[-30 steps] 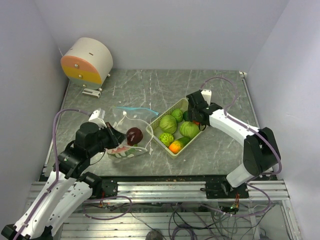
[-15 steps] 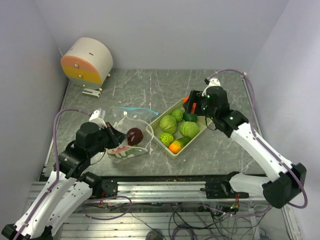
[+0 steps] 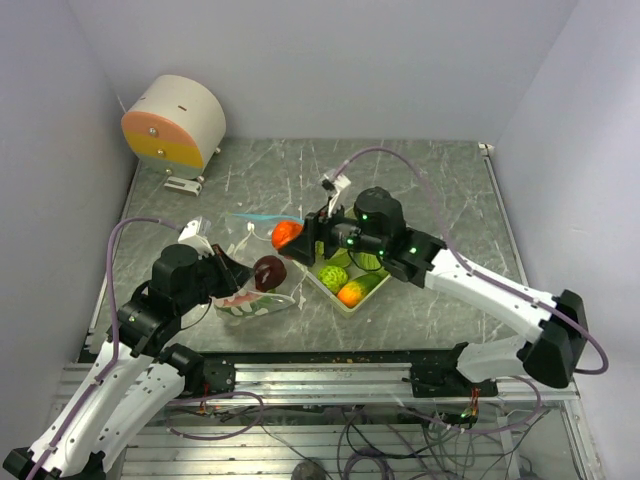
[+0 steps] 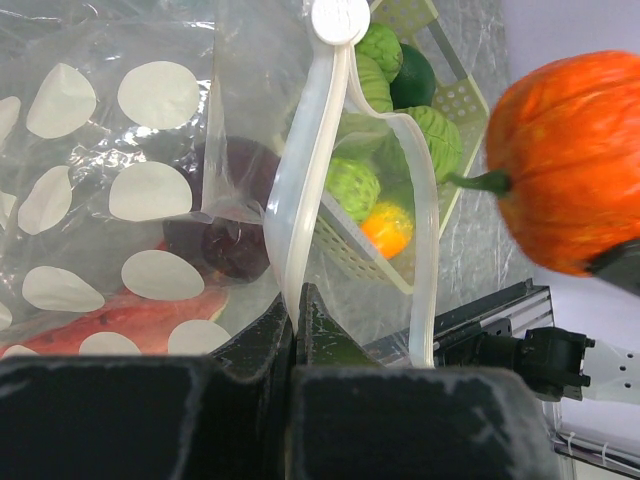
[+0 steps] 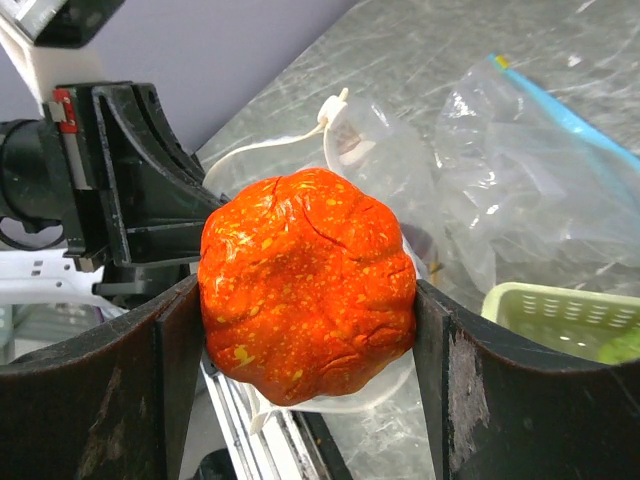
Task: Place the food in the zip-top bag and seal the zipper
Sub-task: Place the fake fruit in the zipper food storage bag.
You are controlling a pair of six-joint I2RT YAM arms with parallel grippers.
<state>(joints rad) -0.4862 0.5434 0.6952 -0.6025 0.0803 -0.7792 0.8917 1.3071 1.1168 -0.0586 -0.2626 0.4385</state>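
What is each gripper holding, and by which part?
Right gripper clamps the orange pumpkin by its sides; left gripper pinches the zip-top bag by its rim.

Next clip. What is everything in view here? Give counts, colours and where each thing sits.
toy pumpkin: one, orange, held in the air near the bag mouth
zip-top bag: one, clear with white dots, near left of table, mouth open
maroon toy food: one, inside the bag
red toy food: one, inside the bag
basket: one, pale yellow-green, table centre
green toy foods: at least five, one darker, in the basket
orange-yellow toy food: one, in the basket
drum-shaped device: one, white with orange-yellow face, back left
table: grey, marbled
left fingers: black, shut on the bag rim
right fingers: black, shut on the pumpkin
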